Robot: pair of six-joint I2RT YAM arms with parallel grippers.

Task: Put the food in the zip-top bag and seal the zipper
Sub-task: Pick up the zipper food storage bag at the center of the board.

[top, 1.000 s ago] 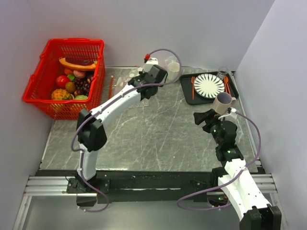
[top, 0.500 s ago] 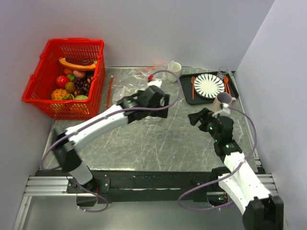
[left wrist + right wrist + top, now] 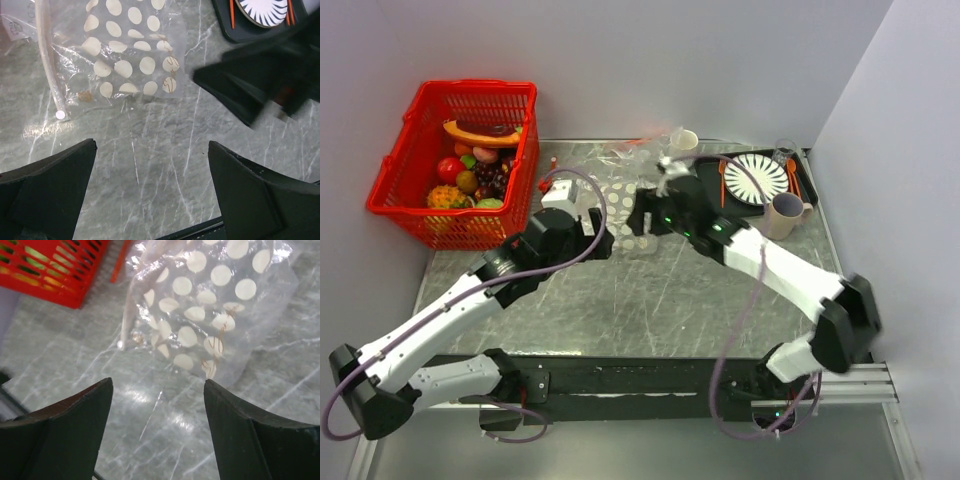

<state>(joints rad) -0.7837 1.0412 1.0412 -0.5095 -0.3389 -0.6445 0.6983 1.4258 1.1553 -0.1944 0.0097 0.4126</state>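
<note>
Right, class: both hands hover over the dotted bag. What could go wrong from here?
1. The left hand and right hand stand close together over the zip-top bag; they may collide.
2. The bag lies flat on the table, so a grip might pinch both layers together.

We're watching a clear bag [image 3: 210, 305] dotted with cream spots lying just ahead of the black right pincer [image 3: 157, 390], grey white-veined marble table [image 3: 75, 355] showing beneath, red basket [image 3: 55, 270] glowing beyond its left finger.
</note>
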